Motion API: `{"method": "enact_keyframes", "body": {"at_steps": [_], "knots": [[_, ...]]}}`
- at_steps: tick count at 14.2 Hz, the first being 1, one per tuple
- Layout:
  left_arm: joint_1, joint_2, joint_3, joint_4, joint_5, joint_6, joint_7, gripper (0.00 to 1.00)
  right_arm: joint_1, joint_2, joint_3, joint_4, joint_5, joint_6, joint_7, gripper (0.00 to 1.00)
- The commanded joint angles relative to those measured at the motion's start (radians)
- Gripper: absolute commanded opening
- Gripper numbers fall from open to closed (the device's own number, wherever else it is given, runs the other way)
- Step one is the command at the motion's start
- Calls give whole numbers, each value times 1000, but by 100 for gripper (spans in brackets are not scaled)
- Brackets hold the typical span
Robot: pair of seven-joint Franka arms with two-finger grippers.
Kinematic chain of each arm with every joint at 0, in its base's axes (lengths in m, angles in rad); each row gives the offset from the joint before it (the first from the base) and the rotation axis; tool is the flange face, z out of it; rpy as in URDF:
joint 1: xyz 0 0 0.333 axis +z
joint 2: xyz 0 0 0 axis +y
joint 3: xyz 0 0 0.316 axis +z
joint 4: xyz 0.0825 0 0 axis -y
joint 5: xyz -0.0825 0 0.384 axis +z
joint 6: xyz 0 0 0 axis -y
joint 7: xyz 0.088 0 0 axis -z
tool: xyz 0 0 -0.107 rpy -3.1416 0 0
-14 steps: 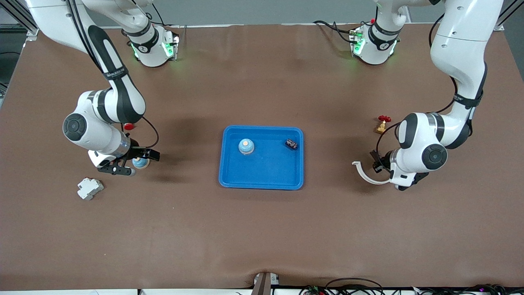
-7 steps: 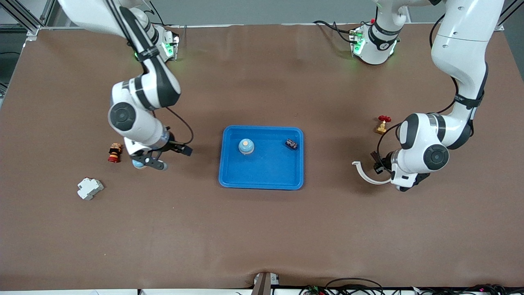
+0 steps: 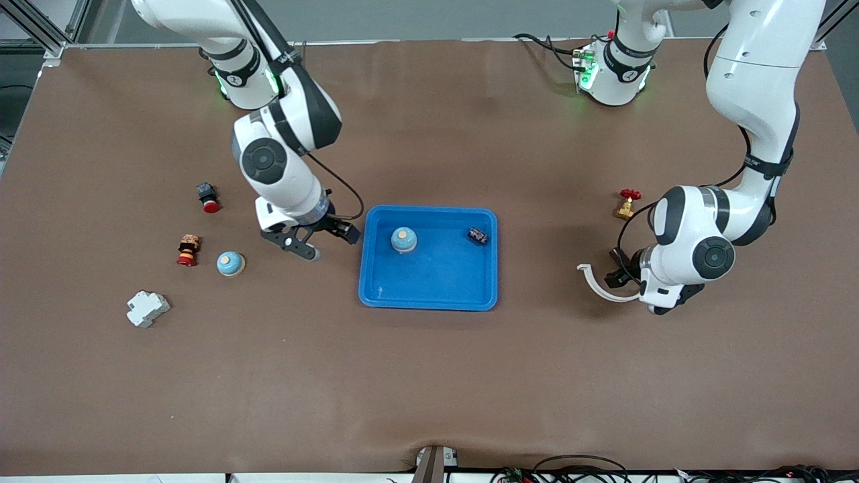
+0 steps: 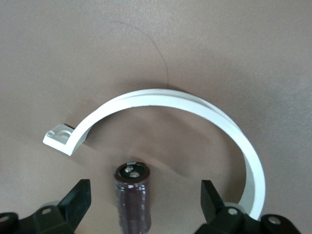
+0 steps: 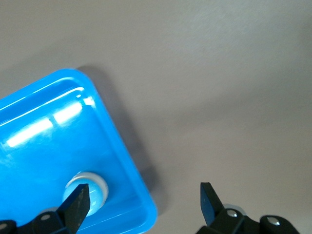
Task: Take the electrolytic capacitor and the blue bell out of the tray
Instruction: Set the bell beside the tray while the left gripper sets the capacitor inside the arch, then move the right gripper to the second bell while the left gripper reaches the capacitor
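Front view: blue bell (image 3: 404, 239) in tray (image 3: 429, 296) sits at three o'clock from the nearer right gripper (image 3: 322, 243), jaws apart. Left gripper (image 3: 619, 270) waits, spread over a tabled capacitor (image 4: 132, 195).

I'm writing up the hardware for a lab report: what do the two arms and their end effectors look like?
Both arms are glossy white with black joint bands and round grey caps at the joints. Black cables loop along the wrists, and green lights glow at the bases. The left end effector and the right end effector each have two black fingers.
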Motion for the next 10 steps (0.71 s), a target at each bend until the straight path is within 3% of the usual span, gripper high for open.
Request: {"method": "enact_keyframes", "body": {"at_steps": [1,6,10], "knots": [[-7,-49,-9,18,25,-60,-6,100,65,17,-9,16,-14,30,100,100],[-13,-104,-69,195,22,-386,-61,100,161,74,-12,41,-21,72,226,100],[-15,-115,-176,269,9,-430,-260,100,222,157,-13,105,-130,70,384,100]]}}
